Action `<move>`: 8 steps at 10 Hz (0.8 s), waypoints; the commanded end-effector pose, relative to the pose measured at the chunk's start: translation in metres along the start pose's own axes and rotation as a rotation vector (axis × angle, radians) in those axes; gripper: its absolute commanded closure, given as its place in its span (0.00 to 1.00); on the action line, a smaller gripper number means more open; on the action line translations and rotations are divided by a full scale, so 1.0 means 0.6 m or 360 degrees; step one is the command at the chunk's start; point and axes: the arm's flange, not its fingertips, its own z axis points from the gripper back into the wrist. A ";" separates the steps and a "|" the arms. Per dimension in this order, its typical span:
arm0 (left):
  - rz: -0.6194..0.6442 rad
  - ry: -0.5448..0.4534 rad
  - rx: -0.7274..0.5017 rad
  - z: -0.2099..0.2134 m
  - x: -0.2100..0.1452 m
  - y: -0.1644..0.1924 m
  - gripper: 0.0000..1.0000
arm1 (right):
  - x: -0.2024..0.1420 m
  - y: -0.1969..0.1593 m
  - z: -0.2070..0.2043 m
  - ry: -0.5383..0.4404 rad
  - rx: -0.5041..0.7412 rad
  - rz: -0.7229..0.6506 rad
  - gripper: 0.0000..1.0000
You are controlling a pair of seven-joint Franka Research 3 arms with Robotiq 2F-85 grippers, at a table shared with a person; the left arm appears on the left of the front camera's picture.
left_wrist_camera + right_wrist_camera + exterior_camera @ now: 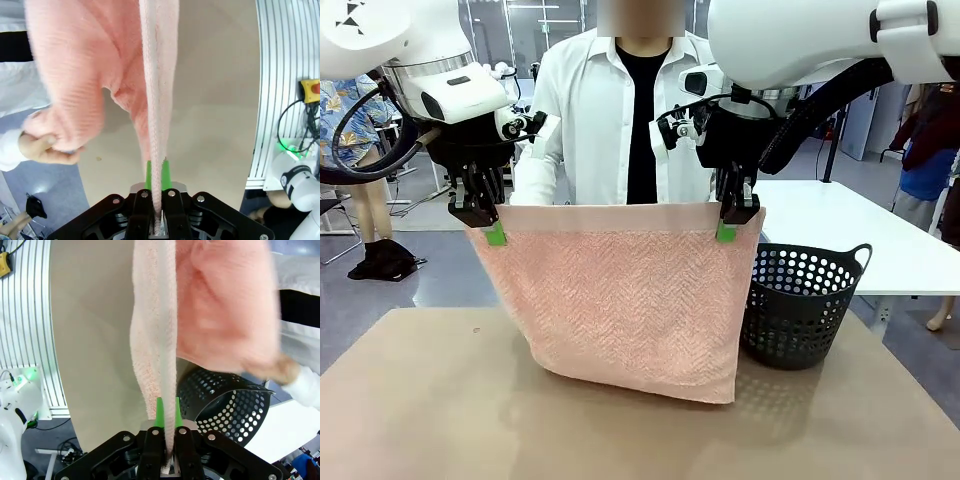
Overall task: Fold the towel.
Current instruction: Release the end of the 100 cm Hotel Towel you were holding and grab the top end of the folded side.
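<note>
The salmon-pink towel hangs spread above the table, its plain band along the top edge. My left gripper is shut on its top left corner, and my right gripper is shut on its top right corner. In the left wrist view the towel edge runs up from between the green pads, and a person's hand grips a bunched part of the cloth. In the right wrist view the towel rises from between the pads, with a person's blurred hand holding cloth farther off.
A dark perforated basket stands on the tan table at the right, just behind the towel's lower corner. A person in a white shirt stands right behind the towel at the far side.
</note>
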 end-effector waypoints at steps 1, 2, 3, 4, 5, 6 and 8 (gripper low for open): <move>0.0001 -0.0003 0.0008 0.003 0.000 0.001 1.00 | -0.001 0.000 -0.002 0.0006 0.0000 0.0004 1.00; 0.0001 -0.0003 0.0008 0.003 0.000 0.001 1.00 | -0.001 0.000 -0.002 0.0006 0.0000 0.0004 1.00; 0.0001 -0.0003 0.0008 0.003 0.000 0.001 1.00 | -0.001 0.000 -0.002 0.0006 0.0000 0.0004 1.00; 0.0001 -0.0003 0.0008 0.003 0.000 0.001 1.00 | -0.001 0.000 -0.002 0.0006 0.0000 0.0004 1.00; 0.0001 -0.0003 0.0008 0.003 0.000 0.001 1.00 | -0.001 0.000 -0.002 0.0006 0.0000 0.0004 1.00; 0.0001 -0.0003 0.0008 0.003 0.000 0.001 1.00 | -0.001 0.000 -0.002 0.0006 0.0000 0.0004 1.00; 0.0001 -0.0003 0.0008 0.003 0.000 0.001 1.00 | -0.001 0.000 -0.002 0.0006 0.0000 0.0004 1.00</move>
